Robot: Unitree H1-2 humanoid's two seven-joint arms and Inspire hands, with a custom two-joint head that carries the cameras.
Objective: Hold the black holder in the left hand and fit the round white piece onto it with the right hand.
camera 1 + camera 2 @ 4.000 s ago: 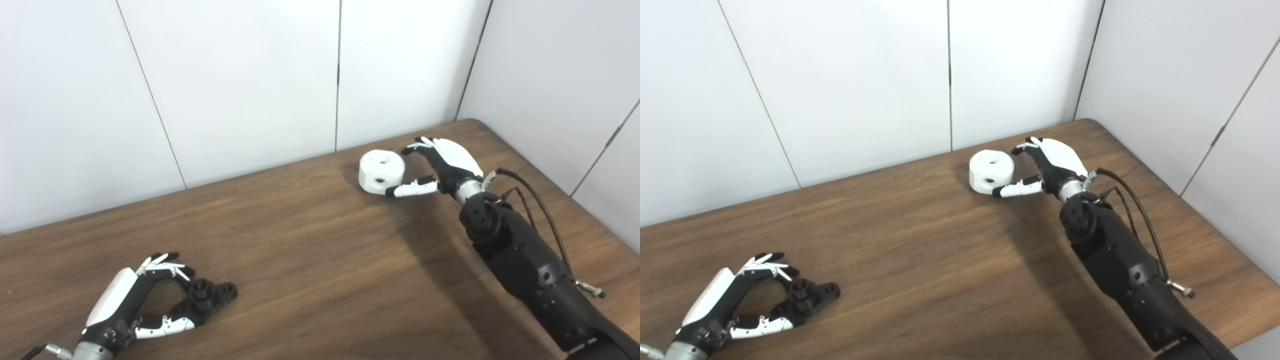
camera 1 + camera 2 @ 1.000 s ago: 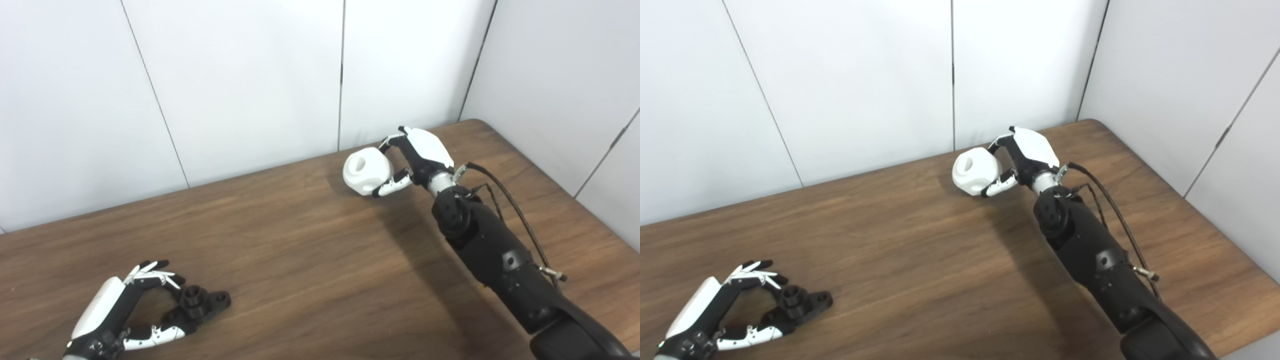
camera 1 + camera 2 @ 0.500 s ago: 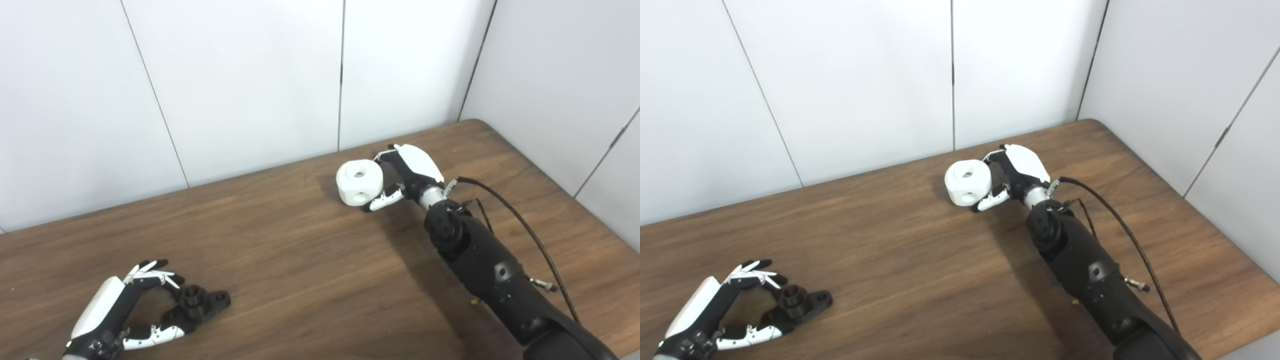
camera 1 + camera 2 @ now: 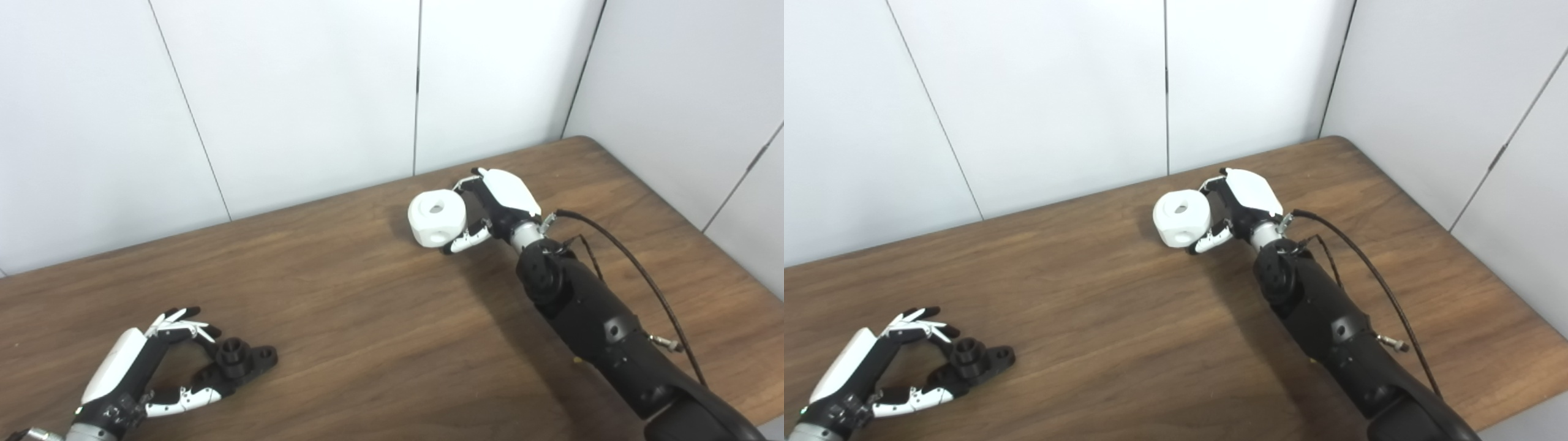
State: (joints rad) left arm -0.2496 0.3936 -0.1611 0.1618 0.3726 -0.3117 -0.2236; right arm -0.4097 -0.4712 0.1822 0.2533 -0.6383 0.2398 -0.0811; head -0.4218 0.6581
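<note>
It looks like a lab test bay. Plain white wall panels point(image 4: 294, 104) enclose a bare wooden table point(image 4: 367, 318).

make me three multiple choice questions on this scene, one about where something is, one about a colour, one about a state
1. Where is the black holder?
A. near left part of the table, at the left robot hand
B. far right corner
C. on top of the white piece

2. What colour is the round piece at the right robot hand?
A. black
B. white
C. red

3. What is the state of the white piece and the holder?
A. already fitted together
B. both lying untouched
C. apart, the white piece gripped by the right robot hand

Answers: 1 A, the holder lies on the wooden table between the left robot hand's fingers and thumb. 2 B, it is plainly white with a hole in its top. 3 C, the right robot hand's fingers and thumb close around the piece, far across the table from the holder.
</note>
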